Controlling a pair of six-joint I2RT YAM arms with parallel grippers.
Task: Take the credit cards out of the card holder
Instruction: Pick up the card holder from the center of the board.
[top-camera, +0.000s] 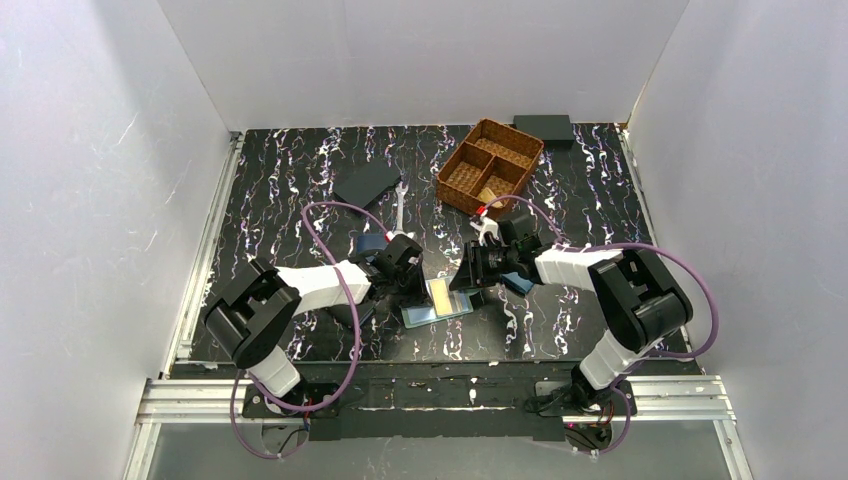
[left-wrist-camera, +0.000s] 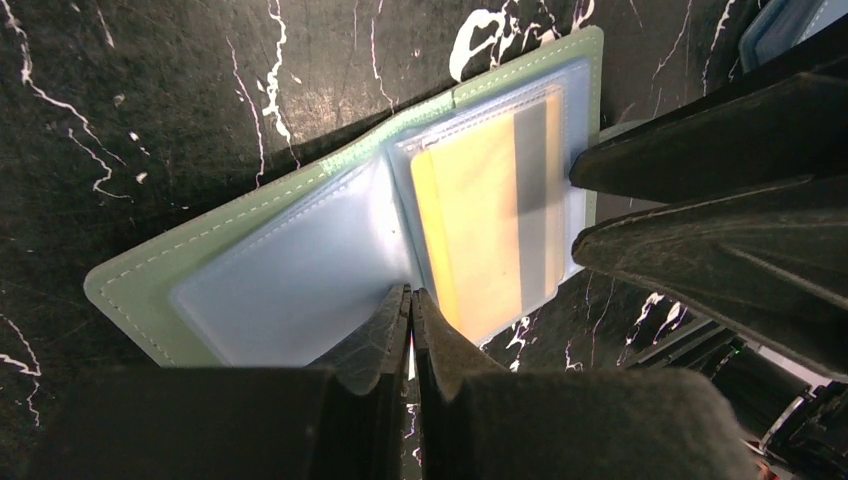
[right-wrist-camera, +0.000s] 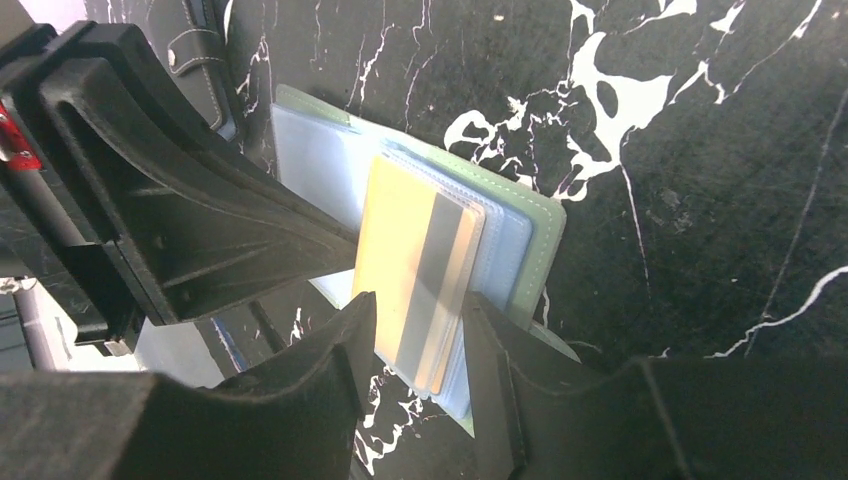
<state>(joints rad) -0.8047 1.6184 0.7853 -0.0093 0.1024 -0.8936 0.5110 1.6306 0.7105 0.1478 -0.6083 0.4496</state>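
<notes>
Position first: your small pale mint-green folding card holder lies spread open, clear plastic sleeves up, on the black white-veined marble-pattern table. It sits at about 6 o'clock from the table's middle, between the two arms. A thin tan-golden credit card with a grey stripe sits in the sleeves of the half toward 3 o'clock.

Your left gripper is closed, its fingers pressed flat together. The tips touch the holder's edge right at the fold. You cannot tell from these views whether a sleeve is nipped between them.

Your right gripper comes in from 3 o'clock with its jaws partly apart. In its own wrist view one finger stands to each side of the card's near end. They do not squeeze the card but only bracket it.

At 1 o'clock, near the far edge, you have a brown woven basket with compartments. At 11 o'clock lie a dark flat wallet and, just beside it, a silver wrench. A blue wallet shows partly behind the left wrist.
</notes>
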